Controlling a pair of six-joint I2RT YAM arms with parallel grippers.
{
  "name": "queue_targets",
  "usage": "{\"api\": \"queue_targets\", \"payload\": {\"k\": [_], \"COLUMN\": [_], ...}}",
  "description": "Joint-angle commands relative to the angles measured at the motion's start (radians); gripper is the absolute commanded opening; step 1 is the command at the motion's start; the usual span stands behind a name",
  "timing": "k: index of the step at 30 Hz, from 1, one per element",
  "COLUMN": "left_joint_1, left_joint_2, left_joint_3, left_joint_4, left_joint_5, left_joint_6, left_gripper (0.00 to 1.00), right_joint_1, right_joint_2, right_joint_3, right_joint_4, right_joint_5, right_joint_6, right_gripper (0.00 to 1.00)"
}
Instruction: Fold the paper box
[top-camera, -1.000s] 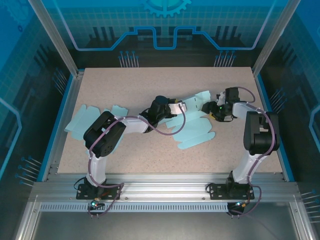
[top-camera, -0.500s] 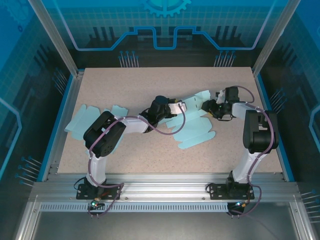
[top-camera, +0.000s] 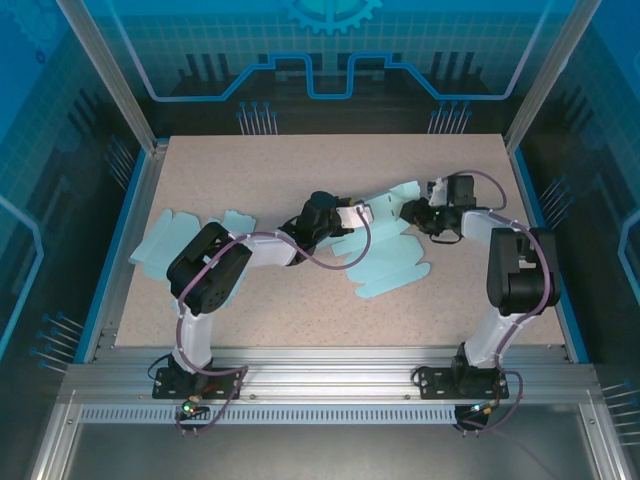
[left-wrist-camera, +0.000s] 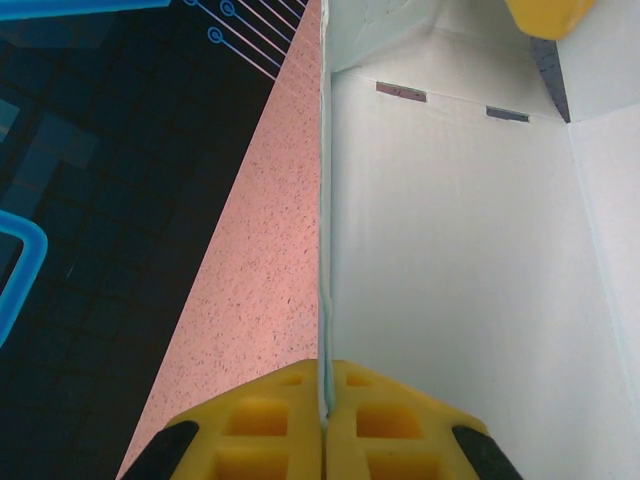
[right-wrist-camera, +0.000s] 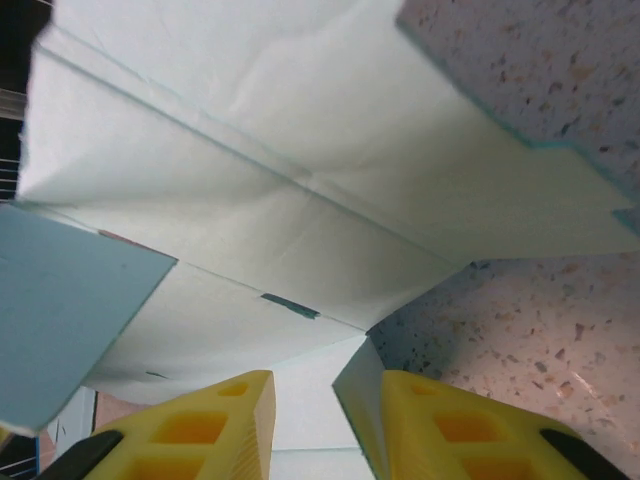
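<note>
The paper box lies near the middle of the bench, a pale blue cut-out that is partly folded: its near part spreads flat on the speckled surface, while the far panels rise between the two arms. The left gripper reaches in from the left and is clamped tight on the box. Its wrist view shows the yellow fingertips pressed together on the edge of an upright wall, with a white inner panel and two small slots beyond it. The right gripper sits at the far right end of the box. Its fingers stand partly apart with the corner of a flap between them (the paper lies close to one finger and clear of the other, so nothing is pinched). A second flat blank rests at the bench's left edge, well apart from the box.
</note>
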Motion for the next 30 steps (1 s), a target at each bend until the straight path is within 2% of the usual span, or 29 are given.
{"api": "queue_targets", "payload": {"k": [1,7,15,19,23,30], "left_joint_1": [-0.003,-0.012,-0.012,-0.016,-0.026,-0.029], "left_joint_2": [0.015,0.025,0.028,0.023,0.03,0.053], "left_joint_3": [0.025,0.033,0.038,0.003,-0.036,-0.056], "left_joint_4": [0.006,0.001,0.008,0.058,0.153,0.248], "left_joint_5": [-0.016,-0.029,-0.043,-0.049,-0.056,-0.065], "left_joint_6": [-0.005,0.006,0.018,0.073,0.186,0.301], "left_gripper": [0.0,0.0,0.0,0.0,0.0,0.0], "right_joint_1": [0.027,0.071,0.101,0.09,0.062,-0.023], "right_joint_2": [0.01,0.042,0.047,-0.009,-0.073,-0.178], "right_joint_3": [-0.018,-0.029,-0.021,-0.004,0.001,-0.031], "right_joint_4": [0.051,0.116,0.097,0.009,-0.071,-0.097], "right_joint_5": [-0.031,-0.047,-0.016,0.032,0.082,0.065], "right_joint_6": [0.032,0.073,0.079,0.015,-0.054,-0.081], "right_gripper": [0.31,0.29,0.37,0.44,0.5,0.49]}}
